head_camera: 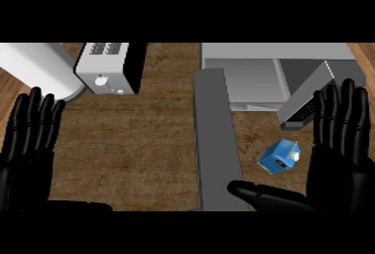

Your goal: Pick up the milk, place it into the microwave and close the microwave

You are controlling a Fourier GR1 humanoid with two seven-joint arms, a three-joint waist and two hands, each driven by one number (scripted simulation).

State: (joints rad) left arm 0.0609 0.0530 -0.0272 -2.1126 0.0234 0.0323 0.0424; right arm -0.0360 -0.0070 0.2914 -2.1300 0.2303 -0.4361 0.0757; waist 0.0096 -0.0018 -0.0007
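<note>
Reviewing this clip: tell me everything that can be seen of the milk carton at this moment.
The milk carton is a small blue box with a white patch near its top end, like a cardboard carton. It appears to stand tilted in view on the brown counter, in front of the open microwave and just right of its grey door. Nothing holds it: the right hand is open beside it, fingers straight, thumb stretched below the carton, a visible gap between them.

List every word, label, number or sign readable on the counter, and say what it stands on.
No text can be read.
Milk carton: pale patches on its blue sides, too blurred to read.
Toaster: white knobs, no legible marking.
Microwave: dark panel strip on its open door, nothing legible.
</note>
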